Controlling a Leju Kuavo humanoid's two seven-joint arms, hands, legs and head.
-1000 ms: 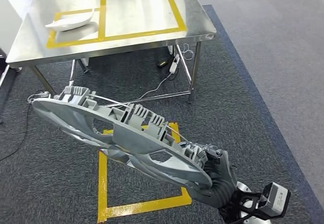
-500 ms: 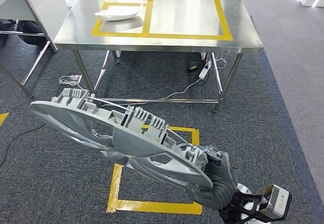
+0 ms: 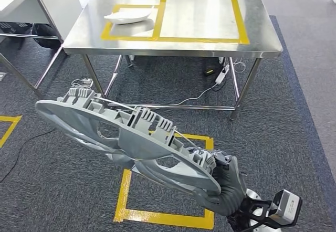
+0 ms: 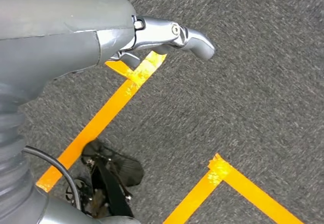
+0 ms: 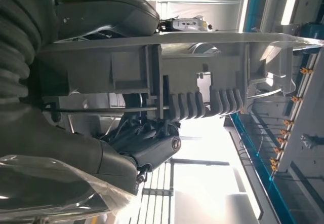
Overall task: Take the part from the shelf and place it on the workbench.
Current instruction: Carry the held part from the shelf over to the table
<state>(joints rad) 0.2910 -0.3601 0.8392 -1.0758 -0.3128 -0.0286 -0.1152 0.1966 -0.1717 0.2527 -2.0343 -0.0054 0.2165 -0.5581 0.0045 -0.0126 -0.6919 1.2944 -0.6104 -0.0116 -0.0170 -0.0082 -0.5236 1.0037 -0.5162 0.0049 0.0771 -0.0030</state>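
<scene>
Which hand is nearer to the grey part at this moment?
Right. The right hand grips the grey part at its near end, in contact with it. The left hand hangs over the carpet and its yellow floor tape, apart from the part.

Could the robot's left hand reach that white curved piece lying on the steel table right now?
Probably not. The left hand hangs low over the carpet and yellow floor tape, while the white curved piece lies on the far steel table, with open carpet between. The robot would likely need to walk closer.
</scene>
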